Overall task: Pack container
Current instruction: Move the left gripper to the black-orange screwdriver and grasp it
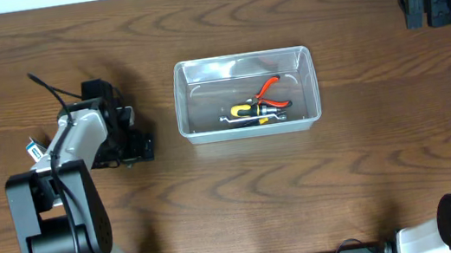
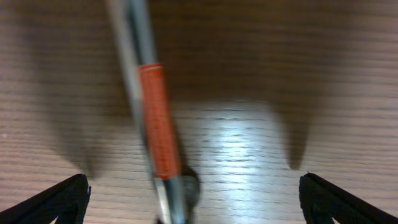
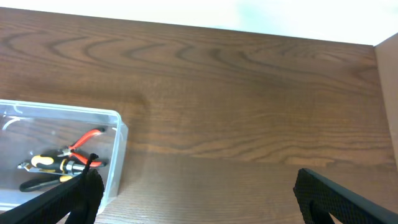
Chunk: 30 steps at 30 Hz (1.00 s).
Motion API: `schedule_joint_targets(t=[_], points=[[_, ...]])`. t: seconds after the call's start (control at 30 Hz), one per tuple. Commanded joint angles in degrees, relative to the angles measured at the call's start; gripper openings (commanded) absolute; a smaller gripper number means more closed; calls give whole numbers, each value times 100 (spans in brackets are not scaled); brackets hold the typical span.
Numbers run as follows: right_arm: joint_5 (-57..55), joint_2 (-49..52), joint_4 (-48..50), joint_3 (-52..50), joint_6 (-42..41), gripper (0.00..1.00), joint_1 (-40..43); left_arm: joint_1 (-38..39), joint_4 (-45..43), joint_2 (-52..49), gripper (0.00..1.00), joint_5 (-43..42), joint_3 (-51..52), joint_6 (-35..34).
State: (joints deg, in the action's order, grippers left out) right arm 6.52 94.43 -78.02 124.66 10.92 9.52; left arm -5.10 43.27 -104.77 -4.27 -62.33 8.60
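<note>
Container on table, pliers inside — red-handled

Clear plastic container; wood table

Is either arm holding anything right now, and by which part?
Nothing is held. Left gripper open, fingers clear of the blurred orange-sleeved metal tool between them; right gripper open, empty.

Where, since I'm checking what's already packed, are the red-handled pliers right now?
In the overhead view the red-handled pliers lie inside the container, in its right half near the table's centre, right beside the yellow-handled tool.
</note>
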Motion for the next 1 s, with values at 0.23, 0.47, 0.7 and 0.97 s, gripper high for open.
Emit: schedule_joint_targets(t=[0.23,0.47,0.7,0.97], points=[[-74,9,-28,-26,-59,99,-7,-184,7,-109,98,22,24,-94],[-74,9,-28,-26,-57,99,-7,-184,9,-240,97,-210,24,-94],[-74,9,-28,-26,-57,99,-7,-184,9,-240,81,-214,24,-94],[-74,9,-28,-26,-57,99,-7,-184,11,-240,64,-216,24,-94]])
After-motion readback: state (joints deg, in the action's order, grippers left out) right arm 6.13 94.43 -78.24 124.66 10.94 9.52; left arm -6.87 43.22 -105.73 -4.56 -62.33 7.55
